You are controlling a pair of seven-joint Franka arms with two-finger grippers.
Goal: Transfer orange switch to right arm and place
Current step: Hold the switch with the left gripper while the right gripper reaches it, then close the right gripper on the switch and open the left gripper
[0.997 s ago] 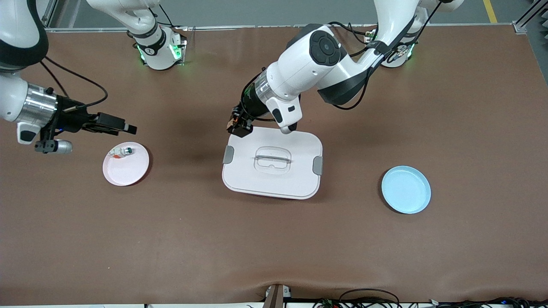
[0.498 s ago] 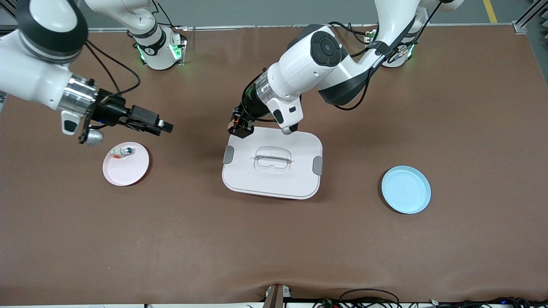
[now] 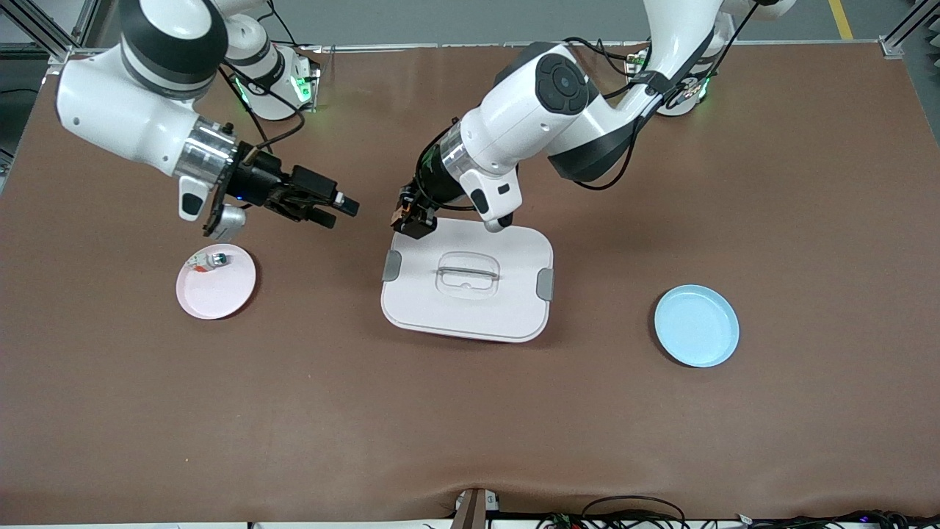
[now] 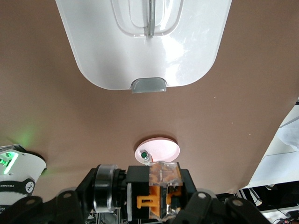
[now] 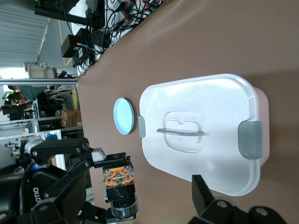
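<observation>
Brown table (image 3: 470,411), white lidded box (image 3: 470,308)

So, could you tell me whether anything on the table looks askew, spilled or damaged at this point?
Nothing stands out. The white lidded box sits flat and shut, the blue plate and pink plate lie level. The left gripper grips the orange switch; the right gripper is open beside it.

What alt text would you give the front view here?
The left gripper, shut on the orange switch, is over the table by the white lidded box; the open right gripper is beside it, its fingers pointing toward the switch. A pink plate and a blue plate sit toward opposite table ends.
</observation>
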